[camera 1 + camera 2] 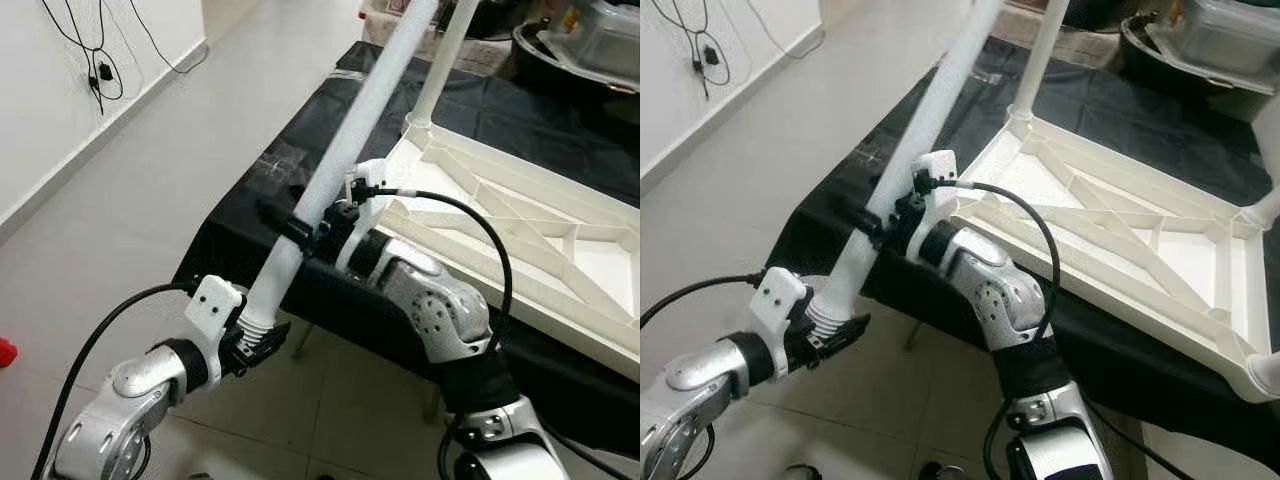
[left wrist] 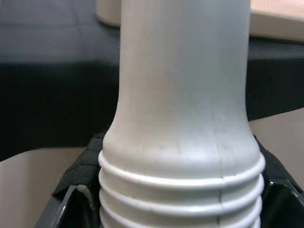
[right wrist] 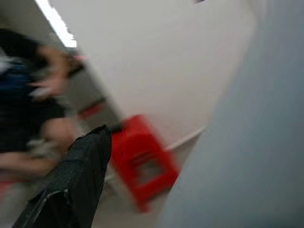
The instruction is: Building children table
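Observation:
A long white table leg (image 1: 350, 130) slants up from lower left to upper right, in front of the table's corner. My left gripper (image 1: 258, 335) is shut on its threaded bottom end (image 2: 180, 190), with black fingers (image 2: 78, 175) on either side of the threads. Higher up the tube, my right gripper (image 1: 310, 228) is open around the leg (image 3: 247, 142). The white tabletop (image 1: 1110, 230) lies upside down on the black cloth, ribs facing up. Another white leg (image 1: 440, 70) stands upright in its far-left corner.
The black-covered work table (image 1: 250, 220) reaches to my right arm. Pale floor lies open to the left, with a red object (image 1: 5, 352) at its edge and cables (image 1: 95, 60) on the wall. Grey bins (image 1: 590, 40) stand far right. A red stool (image 3: 142, 166) and a blurred person (image 3: 33, 95) appear behind.

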